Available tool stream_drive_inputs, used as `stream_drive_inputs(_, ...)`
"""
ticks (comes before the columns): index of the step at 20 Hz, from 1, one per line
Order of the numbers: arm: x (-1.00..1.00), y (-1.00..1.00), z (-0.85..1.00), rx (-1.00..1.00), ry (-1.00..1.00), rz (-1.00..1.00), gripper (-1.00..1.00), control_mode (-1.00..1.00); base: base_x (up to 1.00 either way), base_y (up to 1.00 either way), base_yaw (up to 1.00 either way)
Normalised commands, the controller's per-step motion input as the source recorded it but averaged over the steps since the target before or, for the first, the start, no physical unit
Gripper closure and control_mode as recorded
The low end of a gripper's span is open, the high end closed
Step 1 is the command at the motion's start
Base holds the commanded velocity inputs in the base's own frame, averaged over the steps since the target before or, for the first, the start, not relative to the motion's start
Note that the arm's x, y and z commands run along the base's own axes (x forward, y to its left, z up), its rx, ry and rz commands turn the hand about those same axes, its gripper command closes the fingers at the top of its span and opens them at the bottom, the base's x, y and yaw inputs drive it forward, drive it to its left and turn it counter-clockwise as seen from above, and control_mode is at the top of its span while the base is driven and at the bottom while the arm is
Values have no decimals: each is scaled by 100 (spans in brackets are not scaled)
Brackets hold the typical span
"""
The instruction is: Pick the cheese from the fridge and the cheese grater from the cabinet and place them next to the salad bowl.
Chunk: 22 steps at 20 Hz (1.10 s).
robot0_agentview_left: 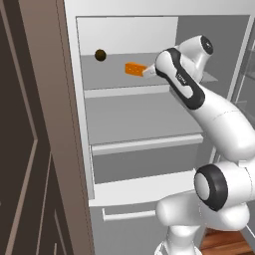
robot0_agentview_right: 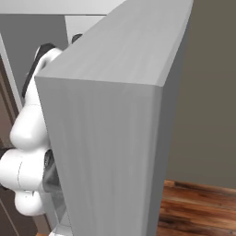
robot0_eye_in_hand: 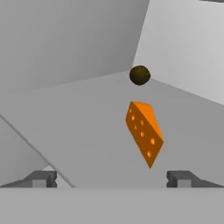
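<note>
The cheese (robot0_eye_in_hand: 143,131), a small orange wedge with lighter holes on its side, lies on the top shelf (robot0_agentview_left: 119,72) of the open fridge (robot0_agentview_left: 73,99), toward the middle of that shelf and apart from the walls. In the left base view the same wedge (robot0_agentview_left: 133,68) sits just left of the robot's wrist, whose pale front end reaches almost to it, though that view does not settle whether they touch. In the hand view the wedge lies ahead of the end effector (robot0_eye_in_hand: 111,178), a little right of centre and closer to the right fingertip (robot0_eye_in_hand: 179,178) than to the left one, with bare grey shelf between it and both tips. The end effector is spread wide open, its two dark tips standing far apart at the bottom of the hand view with nothing between them, and it holds nothing. Beyond the cheese, near the back corner of the shelf where the grey side wall meets the lighter rear wall, rests a small dark brown ball (robot0_eye_in_hand: 140,75); in the left base view this ball (robot0_agentview_left: 100,55) lies left of the cheese and well apart from it. Below the top shelf the fridge shows further flat grey shelves with pale front edges. The white arm (robot0_agentview_left: 219,129) rises from the lower right of the left base view and bends in over the shelves. A tall dark brown panelled column (robot0_agentview_left: 30,149) stands left of the fridge. In the right base view the grey fridge door (robot0_agentview_right: 120,120) stands edge-on close to the camera, with the arm partly behind it and wooden floor (robot0_agentview_right: 198,212) at lower right.
</note>
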Motion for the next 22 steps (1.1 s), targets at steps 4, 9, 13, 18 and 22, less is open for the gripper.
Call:
stream_drive_inputs(4,26,0,0,0,0,8,-100,-100,0,0,0)
stream_drive_inputs(9,25,-5,0,1,0,8,-100,-100,0,0,0)
stream_drive_inputs(13,20,-1,0,0,0,7,-100,-100,0,0,0)
stream_drive_inputs(18,17,0,-5,0,0,2,-100,-100,0,0,0)
stream_drive_inputs(22,28,0,-14,0,0,2,-100,-100,0,0,0)
